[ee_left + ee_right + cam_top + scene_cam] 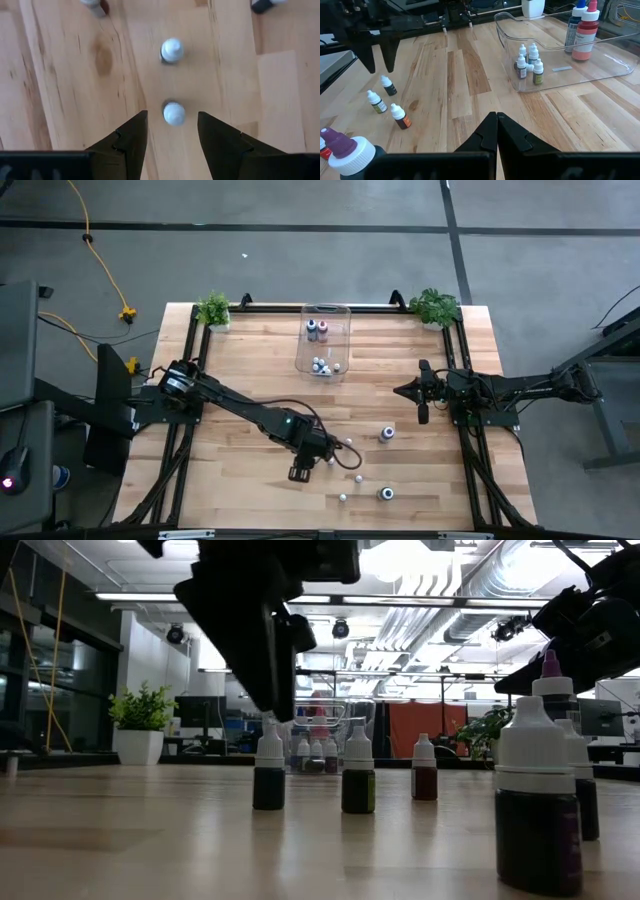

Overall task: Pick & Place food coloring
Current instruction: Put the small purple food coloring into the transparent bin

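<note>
The left gripper (172, 135) is being held above a white-capped food coloring bottle (173, 113) near the tabletop's (250, 480) front edge, fingers parted, gripping nothing; the right gripper (497, 131) is being kept closed by the right edge.

Open-plan lab or workshop, exposed ceiling ducts (450, 600), strip lights, concrete floor (300, 265), wooden workbench (250, 360)
</note>
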Tool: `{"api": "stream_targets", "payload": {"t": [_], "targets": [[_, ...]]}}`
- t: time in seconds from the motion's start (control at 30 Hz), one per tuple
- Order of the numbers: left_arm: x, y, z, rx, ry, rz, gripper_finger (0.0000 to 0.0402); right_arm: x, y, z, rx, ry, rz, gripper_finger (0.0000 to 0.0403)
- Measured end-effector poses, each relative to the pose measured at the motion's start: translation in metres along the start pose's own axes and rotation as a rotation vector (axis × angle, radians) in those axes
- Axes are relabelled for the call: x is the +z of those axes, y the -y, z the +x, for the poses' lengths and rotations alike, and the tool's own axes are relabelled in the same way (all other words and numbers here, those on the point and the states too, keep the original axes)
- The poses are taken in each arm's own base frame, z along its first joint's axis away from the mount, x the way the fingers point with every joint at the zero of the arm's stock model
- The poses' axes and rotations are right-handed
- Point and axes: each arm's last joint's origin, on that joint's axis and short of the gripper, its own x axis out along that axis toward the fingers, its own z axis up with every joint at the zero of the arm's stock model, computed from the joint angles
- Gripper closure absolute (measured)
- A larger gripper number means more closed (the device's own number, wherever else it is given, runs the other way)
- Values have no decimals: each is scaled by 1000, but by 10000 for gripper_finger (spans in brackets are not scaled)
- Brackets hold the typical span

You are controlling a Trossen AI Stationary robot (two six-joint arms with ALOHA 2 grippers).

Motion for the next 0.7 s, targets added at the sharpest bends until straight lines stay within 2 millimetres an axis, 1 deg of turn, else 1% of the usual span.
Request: {"api": "stream_targets", "payload": {"t": [0.37, 0.63, 0.7], "targets": [[2, 0, 1, 2, 25, -4, 233, 0, 0, 0, -1, 0, 0, 402], [-10, -2, 13, 10, -15, -6, 233, 0, 0, 0, -1, 0, 0, 402], [-11, -3, 14, 10, -16, -13, 233, 0, 0, 0, 0, 0, 0, 402]]}}
